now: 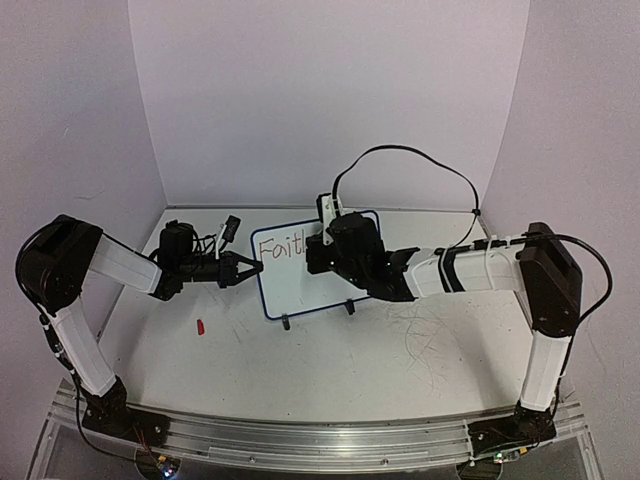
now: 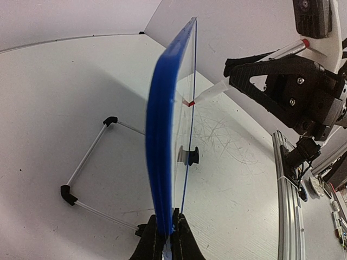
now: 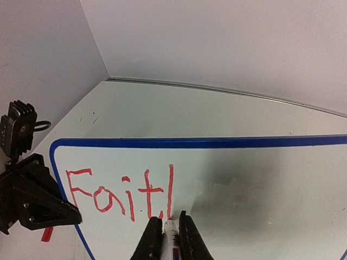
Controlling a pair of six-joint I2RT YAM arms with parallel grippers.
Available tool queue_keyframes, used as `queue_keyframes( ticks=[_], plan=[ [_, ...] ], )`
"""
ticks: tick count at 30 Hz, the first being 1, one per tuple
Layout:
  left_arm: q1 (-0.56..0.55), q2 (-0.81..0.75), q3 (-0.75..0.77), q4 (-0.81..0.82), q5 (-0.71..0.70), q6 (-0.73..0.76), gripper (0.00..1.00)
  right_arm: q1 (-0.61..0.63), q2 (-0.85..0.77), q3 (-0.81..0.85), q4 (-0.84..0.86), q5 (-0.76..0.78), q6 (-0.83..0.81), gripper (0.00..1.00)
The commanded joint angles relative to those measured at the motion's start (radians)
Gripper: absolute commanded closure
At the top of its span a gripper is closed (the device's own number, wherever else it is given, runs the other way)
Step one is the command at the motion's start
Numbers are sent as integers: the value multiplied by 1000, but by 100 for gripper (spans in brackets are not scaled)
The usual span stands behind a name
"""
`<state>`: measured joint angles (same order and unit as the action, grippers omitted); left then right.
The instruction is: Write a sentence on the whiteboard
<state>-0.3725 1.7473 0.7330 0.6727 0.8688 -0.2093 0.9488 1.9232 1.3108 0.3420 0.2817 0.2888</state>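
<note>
A white tabletop (image 1: 300, 380) closed in by pale walls fills the top external view. The whiteboard (image 1: 305, 285) stands upright on its two black feet near the middle, between the arms. The left gripper (image 1: 255, 268) is clamped on the board's left edge. The right gripper (image 1: 322, 250) sits in front of the upper face, clenched around a marker (image 1: 326, 212). The sentence (image 1: 278, 246) is unfinished: one red word at the top left. A small red piece (image 1: 199, 326), perhaps the marker's cap, lies on the table apart from the board.

The left wrist view shows the board edge-on, its thin blue frame pinched between the fingers, and the marker's red tip touching the writing face.

The right wrist view reads "Fait" plus a tall stroke, with the marker at that stroke's foot.

The board looks light, thin and stiff, with a slick face. On such small feet it would probably slide or tip under pen pressure, so the frame edge, clear of the lettering, is the sensible hold.
</note>
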Motion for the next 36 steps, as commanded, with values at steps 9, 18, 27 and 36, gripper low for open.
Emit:
queue_keyframes(
  ticks=[9,18,27,36],
  plan=[
    [-7,-15,20,-50,-25,50,100,1,3,21,-1,38,1,100],
    [-8,-21,18,-52,-26,51,100,0,32,80,5,60,-26,100],
    [-8,-20,19,-52,-26,51,100,-7,39,104,4,81,-38,100],
    [-9,-16,21,-54,-26,52,100,-17,33,117,5,95,-52,100]
  ],
)
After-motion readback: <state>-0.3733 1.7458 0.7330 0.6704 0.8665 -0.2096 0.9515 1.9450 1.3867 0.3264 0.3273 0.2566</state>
